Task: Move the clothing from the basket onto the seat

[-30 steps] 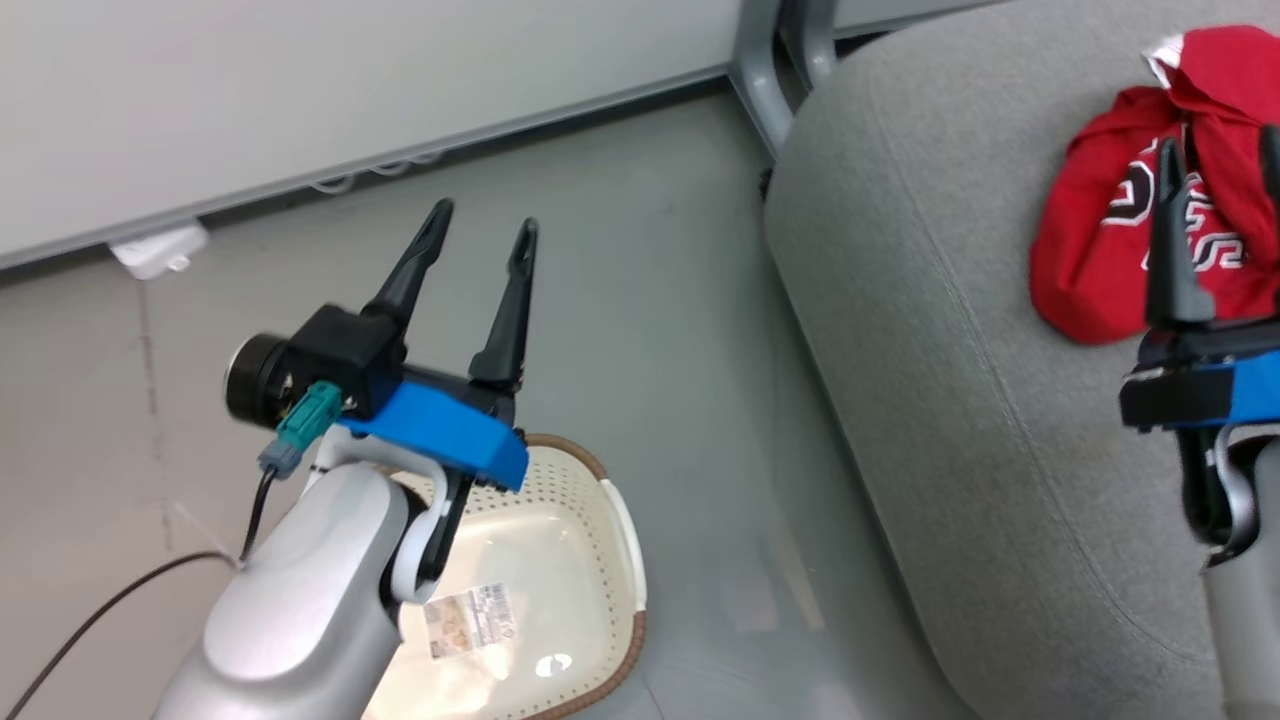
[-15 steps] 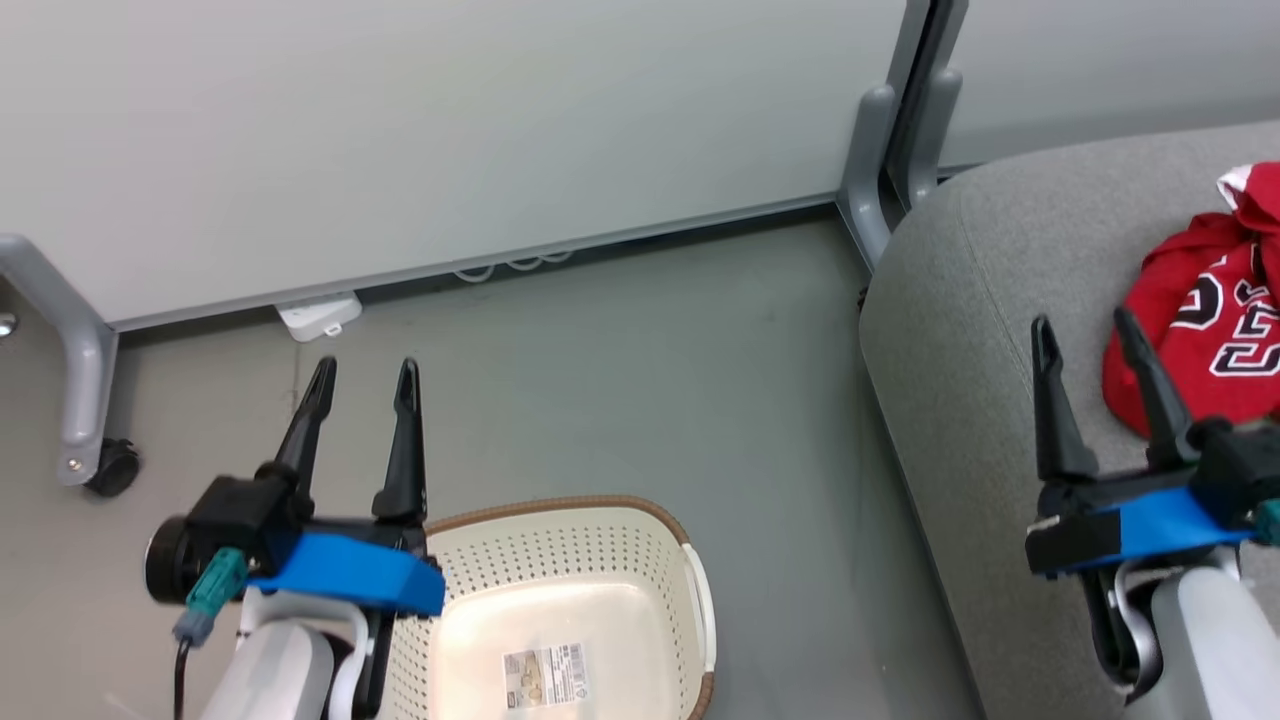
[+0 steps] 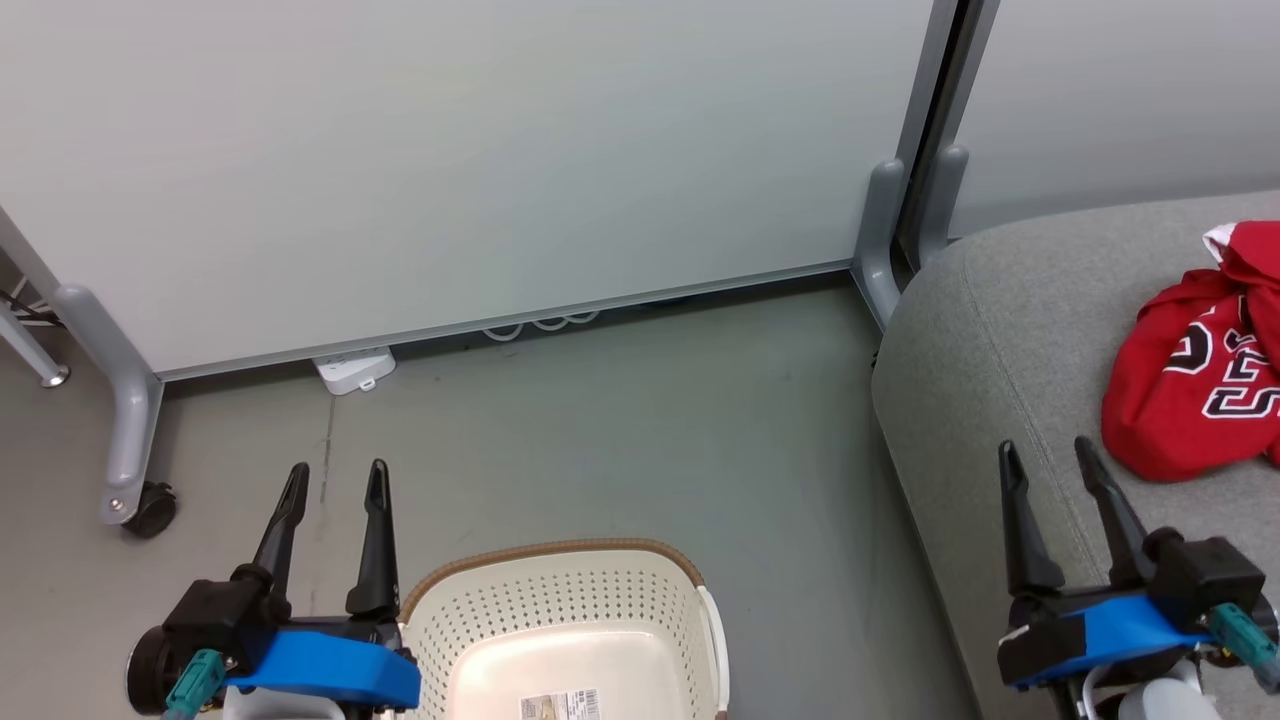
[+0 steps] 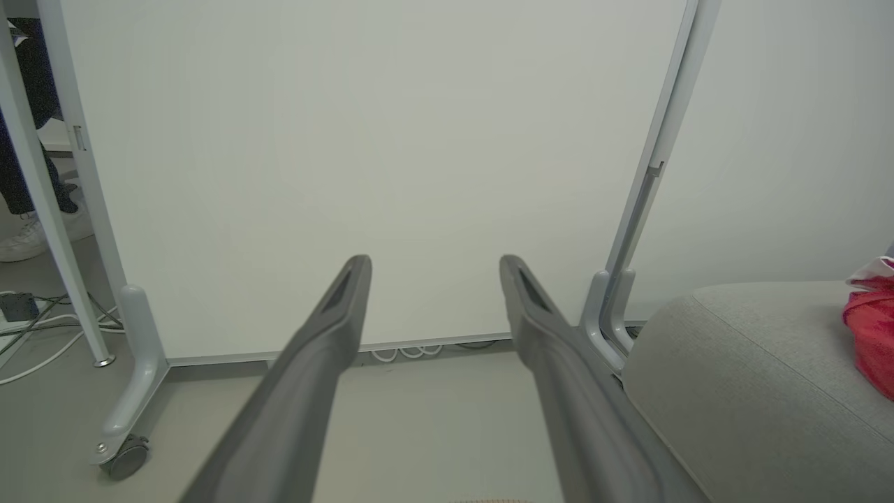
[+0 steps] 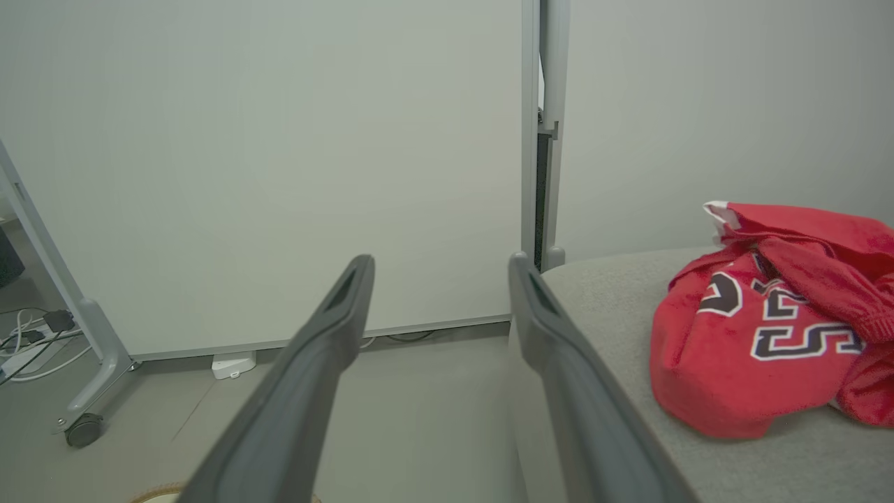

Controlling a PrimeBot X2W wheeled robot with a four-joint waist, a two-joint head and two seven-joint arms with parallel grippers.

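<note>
Clothing (image 3: 1195, 400): red heap on seat (image 3: 1000, 350), far right.
Basket (image 3: 560, 550): near centre, visible part bare.
Right end effector (image 3: 1045, 446): fingers spread wide, holding nothing; nearer arm, heap just far-right of it.
Left end effector (image 3: 337, 468): likewise, beside basket.

Basket (image 3: 560, 600): on the floor (image 3: 640, 420), low in the middle.
Seat (image 3: 1000, 340): right of the basket, apart from it.
Clothing (image 3: 1190, 400): on the seat, far right.
Left gripper (image 3: 338, 467): just left of the basket.
Right gripper (image 3: 1044, 445): over the seat, before the clothing.
Wall (image 3: 450, 150): behind everything.
</note>
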